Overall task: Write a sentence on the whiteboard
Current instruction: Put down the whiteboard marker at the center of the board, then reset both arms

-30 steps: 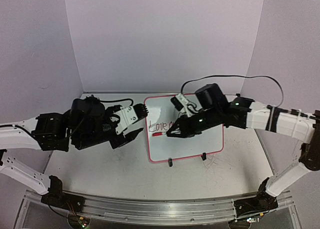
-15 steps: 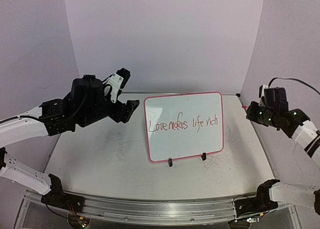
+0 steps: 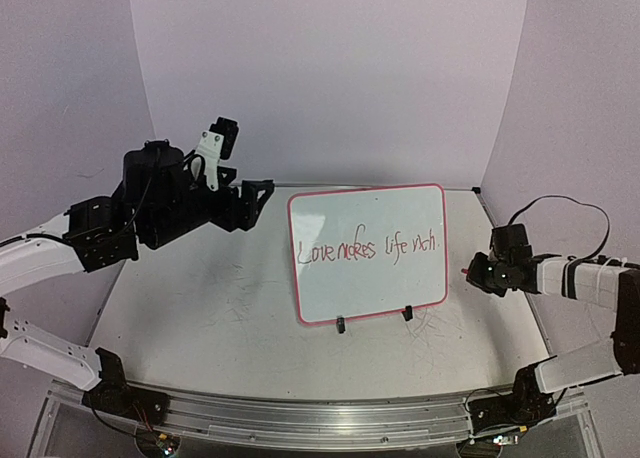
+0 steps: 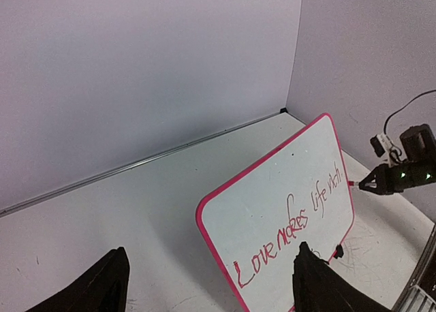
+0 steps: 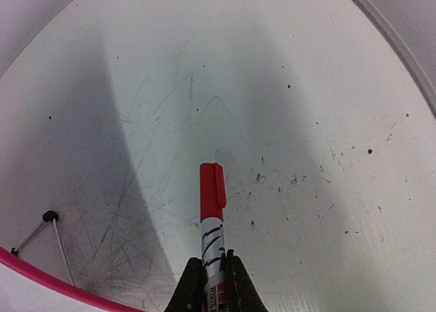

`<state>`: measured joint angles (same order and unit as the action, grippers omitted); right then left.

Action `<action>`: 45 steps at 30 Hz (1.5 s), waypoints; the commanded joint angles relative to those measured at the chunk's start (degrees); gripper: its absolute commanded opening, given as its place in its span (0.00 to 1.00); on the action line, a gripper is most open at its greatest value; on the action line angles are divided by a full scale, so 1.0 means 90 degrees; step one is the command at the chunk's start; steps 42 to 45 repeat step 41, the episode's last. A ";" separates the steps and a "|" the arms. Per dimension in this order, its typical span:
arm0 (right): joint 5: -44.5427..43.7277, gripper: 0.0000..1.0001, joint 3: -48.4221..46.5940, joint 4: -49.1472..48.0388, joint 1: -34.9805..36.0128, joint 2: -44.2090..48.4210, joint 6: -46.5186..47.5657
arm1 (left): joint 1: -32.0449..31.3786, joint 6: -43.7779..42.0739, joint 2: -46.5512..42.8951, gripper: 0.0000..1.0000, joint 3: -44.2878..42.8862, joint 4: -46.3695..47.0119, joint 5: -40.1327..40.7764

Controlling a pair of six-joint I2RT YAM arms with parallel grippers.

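The whiteboard (image 3: 372, 290) stands tilted on its black feet at the table's middle, pink-red rim all round. The sentence (image 3: 368, 248) runs across it in thin red script, roughly "Love makes life rich". It also shows in the left wrist view (image 4: 286, 238) on the whiteboard (image 4: 266, 203). My left gripper (image 3: 244, 164) is open and empty, raised left of the board and apart from it. My right gripper (image 3: 478, 274) is low, right of the board, shut on a red-capped marker (image 5: 212, 189) that points toward the board's right edge.
Pale walls enclose the table on three sides. The tabletop (image 3: 220, 318) is scuffed with old pen marks. A black cable (image 3: 560, 203) loops above the right arm. A metal rail (image 3: 320, 418) runs along the near edge. The board's rim (image 5: 41, 278) and a foot (image 5: 48, 216) lie at the right wrist view's lower left.
The right gripper left the board's face with the marker and dropped low to its right. The left gripper moved off the board's left edge, up and left. The sentence now shows whole.
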<state>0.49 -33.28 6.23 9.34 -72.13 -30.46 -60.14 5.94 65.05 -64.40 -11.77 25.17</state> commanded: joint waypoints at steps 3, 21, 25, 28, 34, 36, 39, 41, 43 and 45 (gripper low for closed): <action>0.0422 0.10 0.0384 -0.0860 -0.0007 -0.0459 -0.0410 | 0.0041 -0.0141 -0.0310 0.84 -0.0084 0.0368 0.0101; 0.0082 0.64 -0.1915 0.2179 -0.0003 0.2813 0.0923 | 0.0038 -0.1488 -0.0712 0.87 -0.1571 0.0343 0.1393; 0.0164 0.91 -0.3583 0.2573 -0.0004 0.3659 0.1639 | 0.0042 -0.1679 -0.0700 0.88 -0.2108 0.0341 0.1474; -0.0031 0.98 -0.4737 0.2733 -0.0009 0.3951 0.1956 | 0.0039 -0.1808 -0.0699 0.89 -0.2383 0.0336 0.1476; -0.0437 0.98 -0.6192 0.2967 -0.0010 0.4133 0.2388 | 0.0038 -0.1855 -0.0833 0.92 -0.2666 0.0344 0.1484; -0.0594 0.98 -0.6447 0.2981 0.0001 0.4201 0.2402 | 0.0039 -0.1819 -0.0898 0.93 -0.2694 0.0350 0.1470; -0.0468 0.98 -0.6356 0.2834 -0.0004 0.4415 0.2340 | 0.0035 -0.1774 -0.1011 0.93 -0.2707 0.0343 0.1491; -0.0521 0.98 -0.6387 0.2832 -0.0006 0.4405 0.2161 | 0.0032 -0.1745 -0.1065 0.94 -0.2712 0.0341 0.1505; -0.0521 0.98 -0.6387 0.2832 -0.0006 0.4405 0.2161 | 0.0032 -0.1745 -0.1065 0.94 -0.2712 0.0341 0.1505; -0.0521 0.98 -0.6387 0.2832 -0.0006 0.4405 0.2161 | 0.0032 -0.1745 -0.1065 0.94 -0.2712 0.0341 0.1505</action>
